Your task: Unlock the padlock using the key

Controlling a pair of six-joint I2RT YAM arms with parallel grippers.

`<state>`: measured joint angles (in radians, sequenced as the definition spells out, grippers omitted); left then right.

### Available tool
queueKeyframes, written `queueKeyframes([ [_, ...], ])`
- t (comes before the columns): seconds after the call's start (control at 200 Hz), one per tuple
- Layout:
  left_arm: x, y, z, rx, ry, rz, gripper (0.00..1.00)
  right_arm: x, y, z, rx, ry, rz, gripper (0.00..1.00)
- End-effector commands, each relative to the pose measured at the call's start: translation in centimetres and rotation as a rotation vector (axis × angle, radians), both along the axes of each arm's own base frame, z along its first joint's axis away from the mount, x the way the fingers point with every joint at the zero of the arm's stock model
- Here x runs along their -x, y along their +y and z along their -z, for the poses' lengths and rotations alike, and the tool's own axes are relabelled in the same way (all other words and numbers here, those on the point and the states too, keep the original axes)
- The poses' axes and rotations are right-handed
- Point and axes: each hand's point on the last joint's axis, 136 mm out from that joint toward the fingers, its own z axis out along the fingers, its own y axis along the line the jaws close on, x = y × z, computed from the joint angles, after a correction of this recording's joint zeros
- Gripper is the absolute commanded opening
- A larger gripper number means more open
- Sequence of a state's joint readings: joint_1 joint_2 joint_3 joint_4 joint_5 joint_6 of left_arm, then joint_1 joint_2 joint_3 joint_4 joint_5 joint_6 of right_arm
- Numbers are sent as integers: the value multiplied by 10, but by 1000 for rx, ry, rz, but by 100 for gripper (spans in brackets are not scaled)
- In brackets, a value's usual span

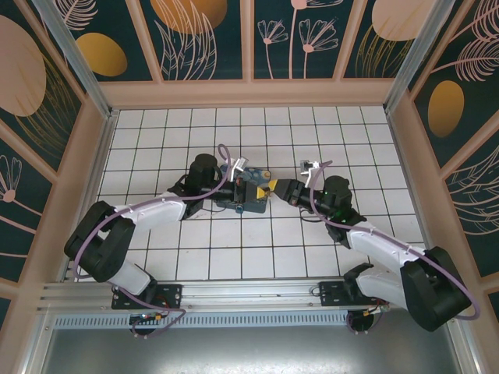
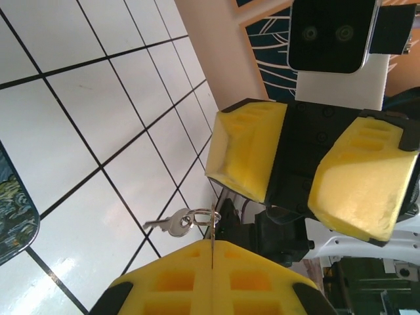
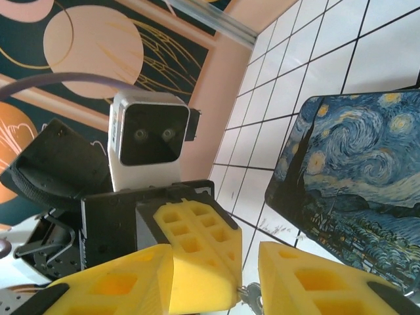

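Observation:
My left gripper [image 2: 212,244] is shut on a thin grey metal key [image 2: 212,226] seen edge-on. The key sticks out from between the yellow pads. A small ring on it carries a second key [image 2: 172,224] that hangs to the left. My right gripper [image 3: 216,269] is open, with its yellow fingers [image 3: 315,282] on either side of the left gripper's tip [image 3: 197,256]. The keys [image 3: 252,300] peek out below that tip. In the top view the left gripper [image 1: 263,185] and the right gripper [image 1: 279,187] meet at mid-table. The padlock is at the front edge of the box.
A Starry Night-printed box [image 1: 243,199] lies on the white tiled floor under the left gripper, and its lid [image 3: 354,190] is close on the right of the right wrist view. Patterned walls [image 1: 249,39] enclose the workspace. Purple cables [image 1: 156,206] run along both arms.

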<state>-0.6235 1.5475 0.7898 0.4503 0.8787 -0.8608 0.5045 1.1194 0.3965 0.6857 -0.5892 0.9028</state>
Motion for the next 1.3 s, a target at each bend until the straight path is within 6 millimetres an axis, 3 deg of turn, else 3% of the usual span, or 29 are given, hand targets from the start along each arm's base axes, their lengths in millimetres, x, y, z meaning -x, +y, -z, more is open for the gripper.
queueKeyframes([
  [0.0, 0, -3, -13, 22, -45, 53, 0, 4, 3, -6, -15, -61, -47, 39],
  [0.23, -1, -5, -11, 9, -48, 71, 0, 6, 6, 1, -7, -50, -68, 38],
  [0.58, -6, -6, -9, 3, -54, 89, 0, 16, 3, 5, -14, -51, -91, 29],
  [1.031, -3, -8, -4, -10, -56, 129, 0, 18, 3, 5, -15, -59, -96, 12],
  [1.186, -4, -9, -2, -15, -56, 132, 0, 17, 3, 1, -18, -68, -92, 0],
  [1.296, -7, -8, -1, -21, -57, 116, 0, 18, 3, 0, -22, -68, -94, 0],
])
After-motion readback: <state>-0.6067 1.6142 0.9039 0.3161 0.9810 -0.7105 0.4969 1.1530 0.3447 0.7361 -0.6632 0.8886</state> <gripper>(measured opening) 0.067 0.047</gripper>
